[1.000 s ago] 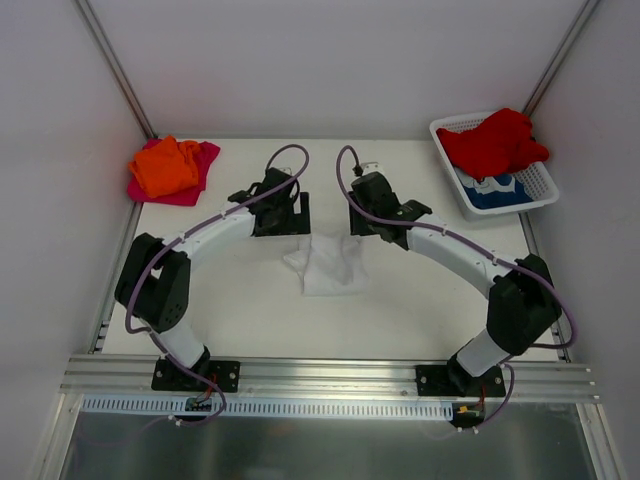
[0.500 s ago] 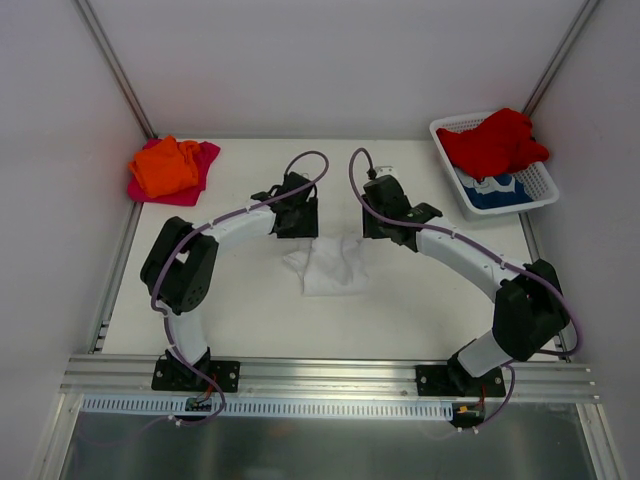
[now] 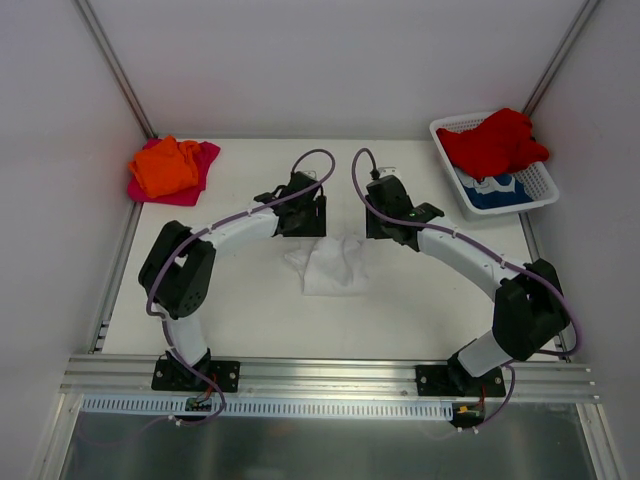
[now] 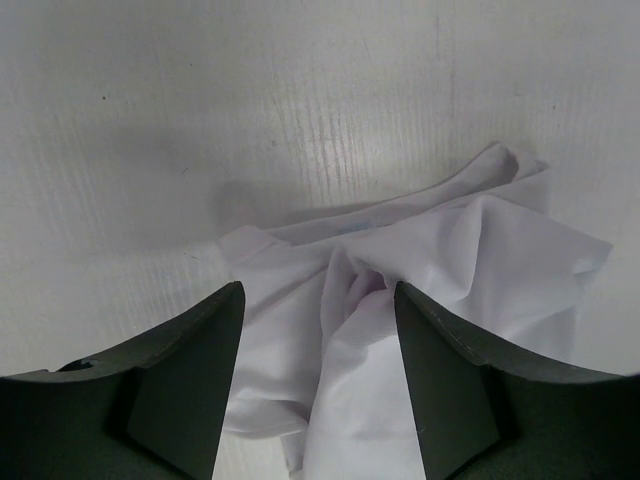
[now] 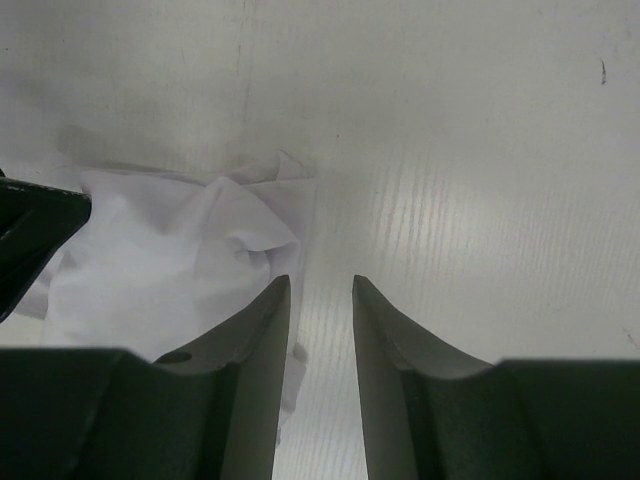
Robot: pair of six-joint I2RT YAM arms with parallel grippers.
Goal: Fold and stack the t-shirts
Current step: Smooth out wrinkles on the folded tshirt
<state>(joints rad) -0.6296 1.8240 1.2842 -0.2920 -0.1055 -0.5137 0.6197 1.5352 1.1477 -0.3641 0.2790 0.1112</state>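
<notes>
White t-shirt (image 3: 330,266): soft thin cloth, crumpled into loose rounded folds, at the middle of the tabletop (image 5: 480,150). Left gripper (image 4: 318,295): dark smooth jaws spread wide over the creases, gripping nothing. Right gripper (image 5: 320,282): jaws narrowly parted, empty, over bare faintly ribbed surface beside the shirt's edge.

Left arm (image 3: 235,225) and right arm (image 3: 465,255) both reach forward from their bases and curve inward. The left elbow (image 3: 178,270) is pushed out left and the right elbow (image 3: 528,305) out right. Wrists sit near each other but apart, both pitched downward. Left gripper (image 3: 305,215) (image 4: 318,295): jaws spread wide. Right gripper (image 3: 387,215) (image 5: 320,285): jaws parted by a narrow gap only, fingers (image 5: 250,380) near parallel.
</notes>
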